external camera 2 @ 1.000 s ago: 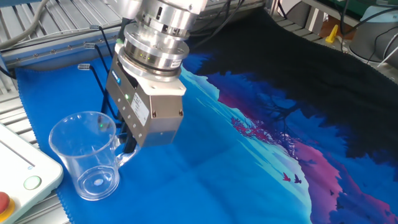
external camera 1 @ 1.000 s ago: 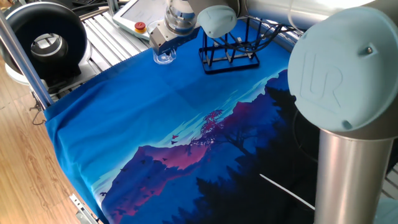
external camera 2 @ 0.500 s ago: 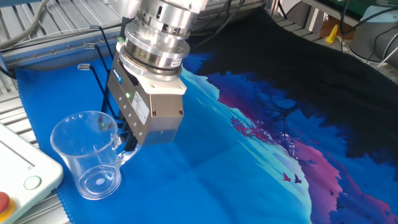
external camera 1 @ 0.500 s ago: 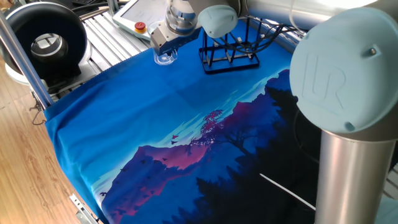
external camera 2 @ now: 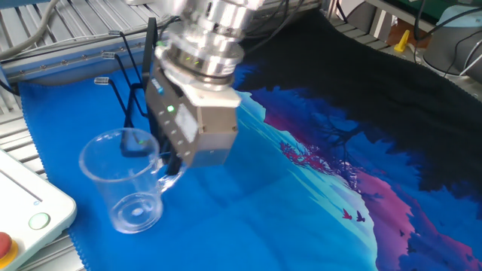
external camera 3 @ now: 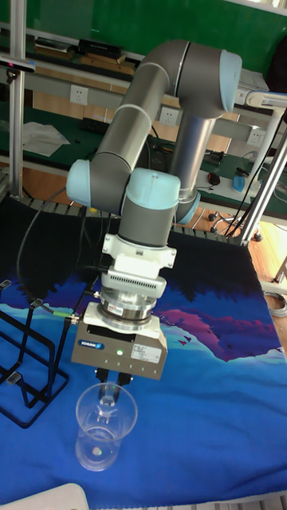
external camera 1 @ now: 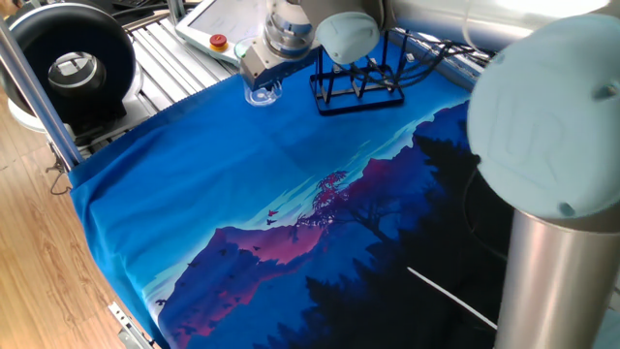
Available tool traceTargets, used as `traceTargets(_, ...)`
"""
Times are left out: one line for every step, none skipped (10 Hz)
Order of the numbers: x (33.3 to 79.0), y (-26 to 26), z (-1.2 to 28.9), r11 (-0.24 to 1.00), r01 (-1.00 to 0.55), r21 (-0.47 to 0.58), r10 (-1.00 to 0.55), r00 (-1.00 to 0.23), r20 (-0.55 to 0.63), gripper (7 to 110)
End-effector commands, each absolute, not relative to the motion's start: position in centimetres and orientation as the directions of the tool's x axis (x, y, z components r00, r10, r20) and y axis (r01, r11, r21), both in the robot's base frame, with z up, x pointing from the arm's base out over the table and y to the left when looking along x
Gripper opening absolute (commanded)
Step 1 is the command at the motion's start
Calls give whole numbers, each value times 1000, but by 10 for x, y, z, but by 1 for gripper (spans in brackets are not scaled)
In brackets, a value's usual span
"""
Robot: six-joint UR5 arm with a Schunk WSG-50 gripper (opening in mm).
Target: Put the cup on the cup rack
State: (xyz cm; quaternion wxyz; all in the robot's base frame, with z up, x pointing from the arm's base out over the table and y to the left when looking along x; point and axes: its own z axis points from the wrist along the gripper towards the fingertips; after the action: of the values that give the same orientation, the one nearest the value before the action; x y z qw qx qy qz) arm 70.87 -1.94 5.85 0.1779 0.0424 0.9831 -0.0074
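Observation:
The cup [external camera 2: 126, 183] is a clear glass mug, standing near the blue cloth's edge; it also shows as the cup [external camera 1: 262, 92] and the cup [external camera 3: 104, 430]. My gripper [external camera 2: 170, 162] is shut on the cup's handle side, with its silver body above and beside the mug. From above, the gripper [external camera 3: 112, 384] reaches down to the mug's handle. The gripper [external camera 1: 260, 81] sits left of the cup rack [external camera 1: 356, 82], a black wire frame with upright pegs. The cup rack [external camera 2: 129, 90] stands just behind the gripper, and the cup rack [external camera 3: 28, 358] lies to its left.
A white pendant [external camera 1: 215, 21] with a red button [external camera 1: 219, 42] lies on the slatted metal table beyond the cup; the pendant [external camera 2: 22, 218] is close to the mug. A black round device [external camera 1: 68, 68] stands at the far left. Blue printed cloth [external camera 1: 291, 194] covers the table.
The gripper has shifted sideways toward the rack, and the cup has moved along with it, away from the pendant. The arm's big elbow joint has also swung.

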Motion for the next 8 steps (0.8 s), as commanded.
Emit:
traceTargets(679,-19,68,996,89,7,86,-937,-339,7)
traceTargets(670,-17,71,996,90,9,88,-938,-336,7)
traceTargets(660,-13,72,996,92,20,93,-937,-335,7)
traceTargets(651,-12,71,995,95,21,96,-938,-334,7)
traceTargets(644,-15,69,996,87,18,88,-936,-340,7)
traceTargets(638,-16,67,996,86,16,86,-935,-343,7)
traceTargets(632,-17,65,996,85,15,85,-935,-345,7)
traceTargets(629,-20,67,996,87,3,83,-935,-344,7)
